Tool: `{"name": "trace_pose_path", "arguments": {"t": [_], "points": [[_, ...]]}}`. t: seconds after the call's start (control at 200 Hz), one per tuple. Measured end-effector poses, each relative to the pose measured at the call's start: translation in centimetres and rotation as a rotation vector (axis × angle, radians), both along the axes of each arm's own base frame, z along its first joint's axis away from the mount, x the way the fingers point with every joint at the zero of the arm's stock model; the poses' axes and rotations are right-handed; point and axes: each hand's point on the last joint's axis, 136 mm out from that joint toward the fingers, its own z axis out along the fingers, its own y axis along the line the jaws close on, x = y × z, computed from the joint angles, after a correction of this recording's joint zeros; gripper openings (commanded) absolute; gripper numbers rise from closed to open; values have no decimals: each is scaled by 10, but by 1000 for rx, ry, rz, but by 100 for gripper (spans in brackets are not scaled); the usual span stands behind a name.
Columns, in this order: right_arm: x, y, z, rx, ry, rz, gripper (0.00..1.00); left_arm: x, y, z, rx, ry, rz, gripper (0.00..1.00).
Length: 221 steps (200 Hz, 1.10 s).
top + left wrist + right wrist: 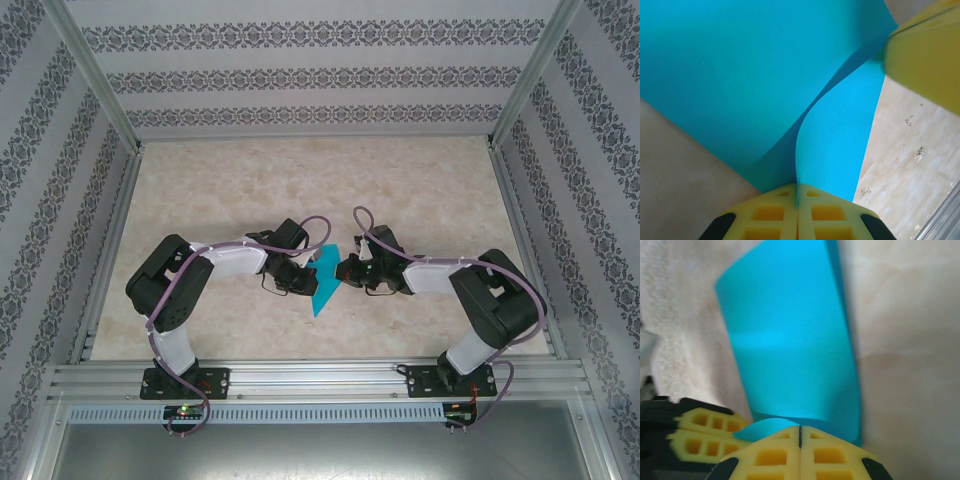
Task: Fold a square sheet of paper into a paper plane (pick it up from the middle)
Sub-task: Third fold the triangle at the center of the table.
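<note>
The square sheet of paper [322, 288] is teal-blue and hangs bent between my two grippers at mid-table, its lower corner pointing toward the near edge. My left gripper [302, 282] is shut on it. In the left wrist view the paper [740, 75] curls up out of the closed yellow fingertips [798, 192], with a strip of teal in the seam. My right gripper [344, 270] meets the sheet from the other side. In the right wrist view its fingertips [800, 435] are shut, and the curled near edge of the paper [790, 350] runs in at them.
The marble-patterned tabletop [420, 190] lies under the paper. Patterned walls and an aluminium frame [310, 375] close in the workspace. The left gripper's yellow fingers [700, 432] show at the right wrist view's lower left, and a right finger [925, 55] shows at the left wrist view's upper right.
</note>
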Motion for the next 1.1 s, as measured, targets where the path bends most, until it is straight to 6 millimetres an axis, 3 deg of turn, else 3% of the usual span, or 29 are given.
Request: {"name": "trace_pose_path", "arguments": {"t": [0.055, 0.28, 0.415, 0.575, 0.744, 1.104], "points": [[-2, 0, -9, -8, 23, 2, 0, 0, 0, 0, 1, 0, 0, 9], [2, 2, -8, 17, 5, 6, 0, -1, 1, 0, 3, 3, -2, 9], [1, -1, 1, 16, 1, 3, 0, -1, 1, 0, 3, 2, -4, 9], [15, -4, 10, 22, -22, -15, 0, -1, 1, 0, 3, 1, -6, 9], [13, -4, -9, 3, 23, -14, 0, -1, 1, 0, 3, 0, -7, 9], [12, -5, -4, 24, 22, -15, 1, -1, 1, 0, 5, 1, -8, 10]]}}
